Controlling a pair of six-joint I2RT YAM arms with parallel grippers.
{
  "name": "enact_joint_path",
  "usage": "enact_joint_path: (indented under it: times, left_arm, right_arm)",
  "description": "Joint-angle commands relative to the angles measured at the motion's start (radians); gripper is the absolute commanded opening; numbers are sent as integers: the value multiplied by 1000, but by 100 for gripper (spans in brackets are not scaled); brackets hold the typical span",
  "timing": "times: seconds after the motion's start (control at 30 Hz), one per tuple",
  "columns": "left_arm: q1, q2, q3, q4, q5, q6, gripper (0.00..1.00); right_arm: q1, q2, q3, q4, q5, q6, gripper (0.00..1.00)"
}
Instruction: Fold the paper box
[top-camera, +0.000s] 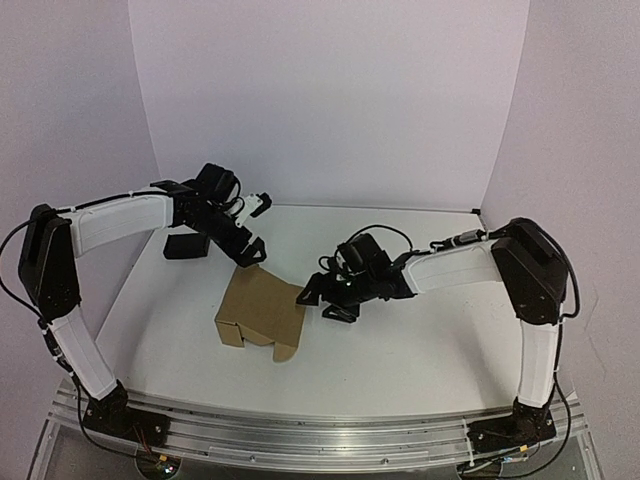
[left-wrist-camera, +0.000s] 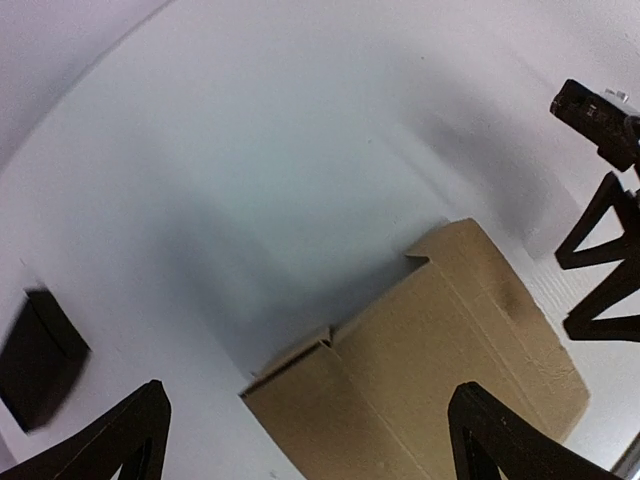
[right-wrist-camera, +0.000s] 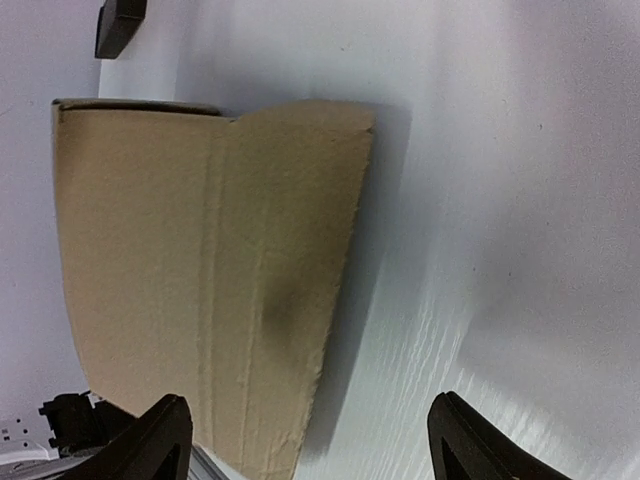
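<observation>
**Item 1. Paper box** (top-camera: 262, 312): plain brown cardboard, lying on the white table (top-camera: 420, 360) a little left of centre, nearest of the loose things to the arm bases. It is part-formed: a broad upper panel with score lines, a low wall along its near-left edge and a loose flap at the near corner. It seems to be a shallow shell and not a closed box, though no view shows the inside.
Risk: nothing pins it. Judged from here, a push on one edge could slide or spin the light card across the smooth table instead of creasing it. Pressure on the unsupported upper panel could cave it in or bend it off the score lines. The free flap may spring back.

**Item 2. Right gripper** (top-camera: 322, 302): low, just beside the box's right edge. Jaws spread wide, nothing between them. Whether a fingertip touches the card cannot be told.

**Item 3. Left gripper** (top-camera: 252, 228): raised above and behind the box's far corner, apart from it. Jaws at full spread, holding nothing; the wrist view looks down on the box between the fingers.

**Item 4. Black block** (top-camera: 185, 246): far left of the table, behind the left gripper, well apart from the box.
</observation>
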Motion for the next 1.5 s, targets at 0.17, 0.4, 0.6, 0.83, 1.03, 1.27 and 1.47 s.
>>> enact_joint_path:
  times: [0.17, 0.4, 0.6, 0.83, 1.03, 1.27, 1.47]
  left_arm:
    - [33, -13, -75, -47, 80, -442, 100]
    - [44, -65, -118, -21, 129, -447, 100]
    - [61, -107, -113, -17, 165, -421, 100]
    - [62, -118, -16, -34, 211, -332, 100]
    - [62, -123, -14, -34, 287, -315, 100]
    - [62, -120, -23, -26, 317, -319, 100]
    - [61, -120, -79, -8, 370, -335, 100]
  right_arm:
    - [2, 180, -78, 565, -171, 281, 70]
    - [3, 248, -60, 754, -215, 377, 31]
    - [3, 171, -109, 752, -201, 361, 1]
    - [8, -113, -180, 351, -52, 175, 0]
    - [24, -317, -236, 82, 43, 120, 0]
    - [56, -511, -169, -220, 179, 54, 0]
    - [72, -486, -136, -274, 182, 70, 0]
